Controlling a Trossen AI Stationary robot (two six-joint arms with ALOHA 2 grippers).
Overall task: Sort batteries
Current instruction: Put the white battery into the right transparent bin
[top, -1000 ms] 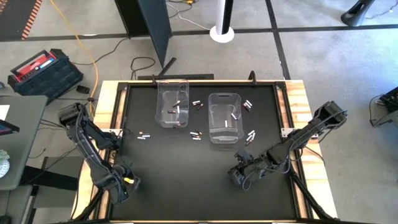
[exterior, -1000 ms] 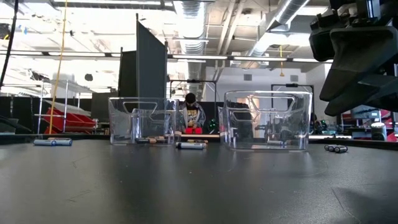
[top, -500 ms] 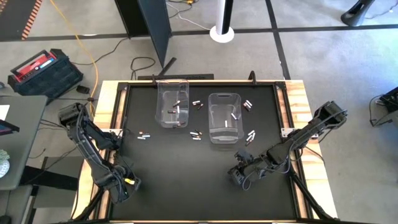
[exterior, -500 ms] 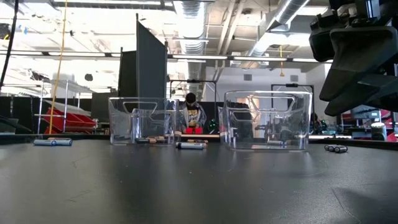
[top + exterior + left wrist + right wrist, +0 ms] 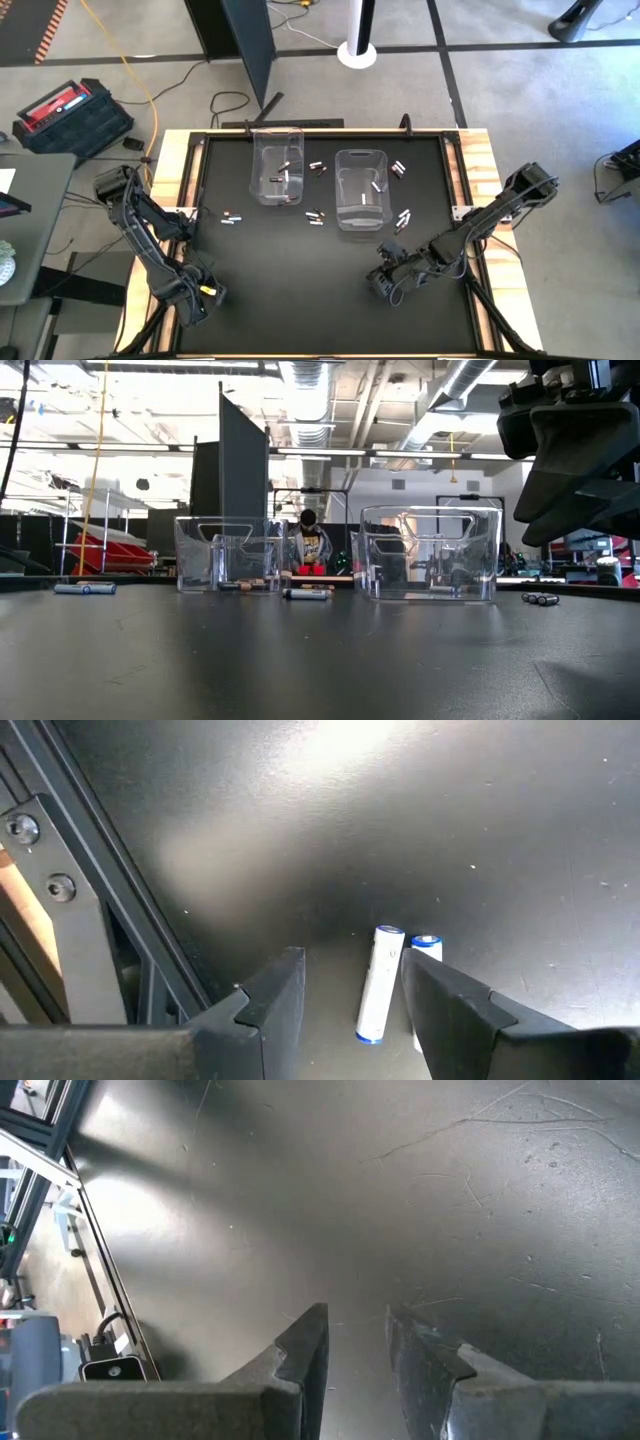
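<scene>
Near the table's front edge we held both arms low, the left gripper (image 5: pixel 350 990) spread wide and empty over two white batteries (image 5: pixel 378 982), the right gripper (image 5: pixel 355 1342) part-open on nothing. Closing carelessly could have nudged the pair apart (they lay close together), while other batteries (image 5: pixel 316 216) sat scattered around the clear bins (image 5: pixel 277 163). Nothing had moved since the earlier frames.
</scene>
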